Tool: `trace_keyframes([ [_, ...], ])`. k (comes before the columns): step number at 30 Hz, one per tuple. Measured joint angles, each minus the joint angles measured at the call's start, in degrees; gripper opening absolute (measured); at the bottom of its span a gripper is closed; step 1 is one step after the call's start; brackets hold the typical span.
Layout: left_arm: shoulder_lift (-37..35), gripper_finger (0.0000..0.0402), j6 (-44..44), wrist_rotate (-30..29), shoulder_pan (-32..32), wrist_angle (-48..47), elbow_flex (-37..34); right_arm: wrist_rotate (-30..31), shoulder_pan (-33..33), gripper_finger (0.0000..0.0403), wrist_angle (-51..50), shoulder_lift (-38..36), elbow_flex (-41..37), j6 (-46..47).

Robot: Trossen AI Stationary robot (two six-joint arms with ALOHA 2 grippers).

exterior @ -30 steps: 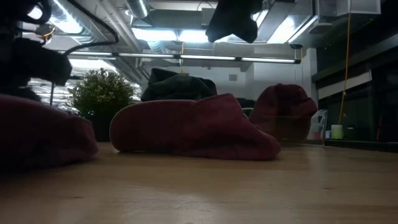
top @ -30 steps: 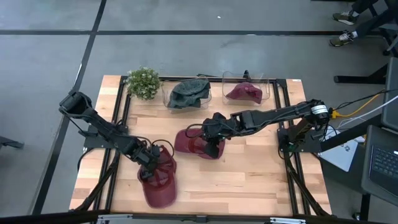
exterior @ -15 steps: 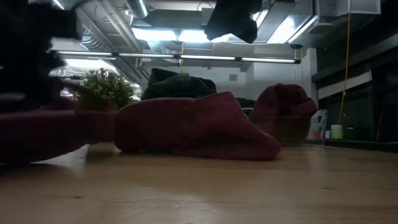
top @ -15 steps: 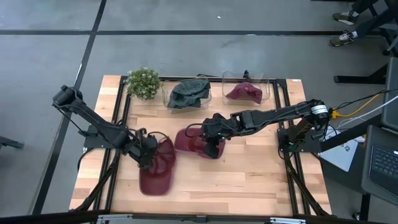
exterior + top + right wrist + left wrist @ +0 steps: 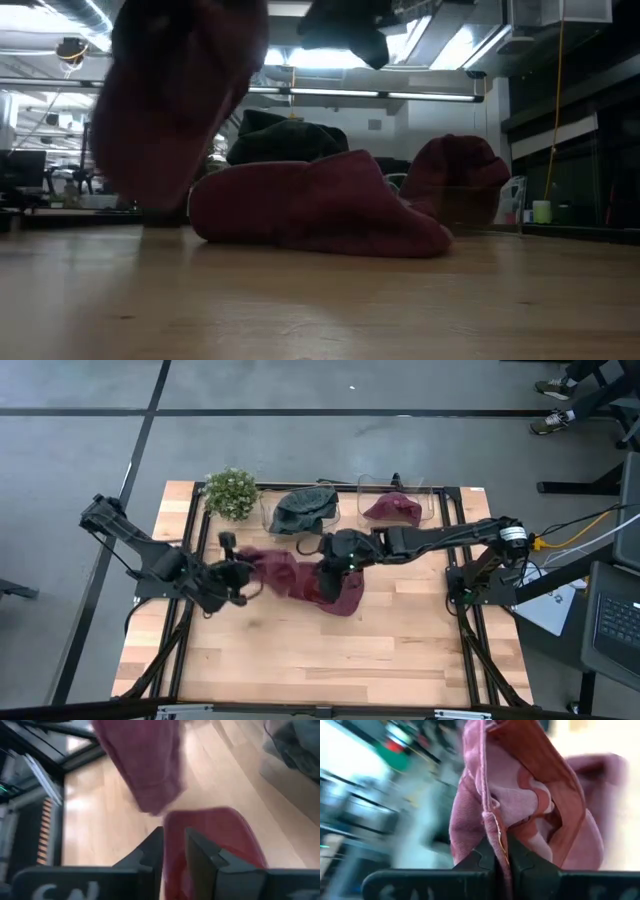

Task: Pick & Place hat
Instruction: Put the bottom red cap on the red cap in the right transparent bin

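The wooden tabletop (image 5: 400, 640) carries two clear bins at its far edge: one holds a dark grey hat (image 5: 303, 510), the other a maroon hat (image 5: 392, 509), with a small potted plant (image 5: 231, 492) just beside the grey one. Two more maroon hats are in play mid-table. The left gripper (image 5: 240, 575) is clamped tight on the fabric edge of the lifted hat (image 5: 272, 574), which hangs clear of the wood in the low view, so this is the carry step. The right gripper (image 5: 335, 560) hovers over the second hat (image 5: 335, 592), which lies flat on the tabletop; its fingers stand a narrow way apart with no cloth between them. Next, I judge, the lifted hat must travel to a bin and be released inside without snagging the other arm.
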Motion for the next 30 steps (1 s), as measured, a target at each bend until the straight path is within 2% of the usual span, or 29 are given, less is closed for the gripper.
trace_keyframes([
  [3, -1.2, 0.0004, 6.6, -7.2, 0.0, 0.3, 3.6, -3.8, -1.8, 0.0109, 3.6, 0.0, 0.0, 0.6],
  [5, -2.1, 0.0004, 9.1, -9.9, 0.0, 0.6, 5.5, -5.9, -3.2, 0.0132, 6.2, 0.0, 0.0, 0.6],
  [12, -5.6, 0.0005, 14.3, -10.2, 0.0, 2.1, 8.1, -13.1, -8.0, 0.0224, 17.1, -0.1, 0.0, -2.9],
  [17, -8.4, 0.0005, 19.1, -5.6, 0.1, 9.7, 8.2, -14.8, -11.0, 0.0276, 18.5, -0.1, 0.0, -6.1],
  [21, -9.4, 0.0005, 25.1, -3.0, 2.9, 15.7, 8.3, -15.3, -13.1, 0.0291, 21.9, -0.1, 0.0, -7.3],
  [24, -9.1, 0.0005, 31.1, 1.8, 7.2, 21.2, 8.3, -18.9, -14.3, 0.0292, 25.9, -0.1, 0.0, -8.4],
  [30, -4.9, 0.0005, 41.9, 12.2, 19.7, 33.7, 8.3, -28.5, -16.3, 0.0288, 33.5, -0.1, 0.0, -10.2],
])
